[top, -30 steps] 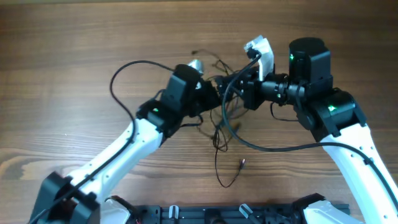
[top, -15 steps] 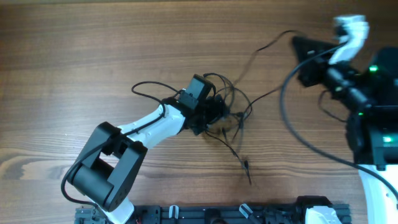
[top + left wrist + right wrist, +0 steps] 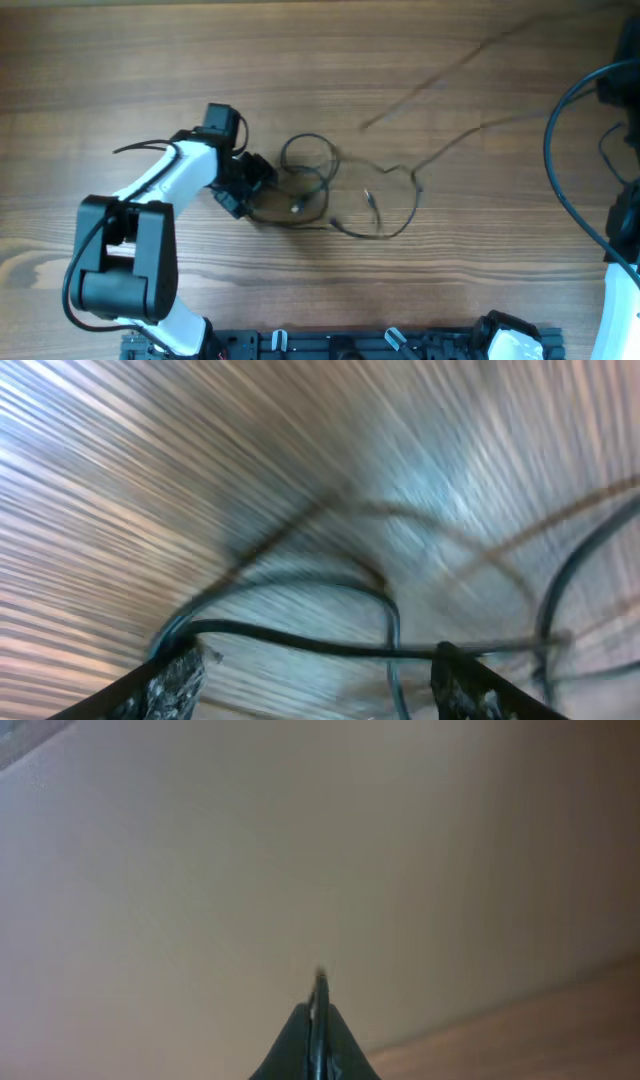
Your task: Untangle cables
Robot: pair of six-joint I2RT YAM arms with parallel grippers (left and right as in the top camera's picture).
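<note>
Currently, cables [image 3: 322, 200]: thin black cords, loosely looped at the centre of the table [image 3: 120, 60], no longer the tight knot bunched between both arms a second ago. Two blurred strands run up toward the right edge, only one of them from the loops. Left gripper [image 3: 318, 682]: drawn back leftward, low beside the left end of the loops, fingers spread apart, one cord lying across the gap unclamped. Right gripper [image 3: 317, 1020]: swung far right, almost out of the overhead view, fingers pressed together with a dark sliver between the tips, likely a cord end. Assessment: the pull has opened the tangle. Crossings remain near the middle, so separation looks partly done, with one strand probably stretched out rightward.
</note>
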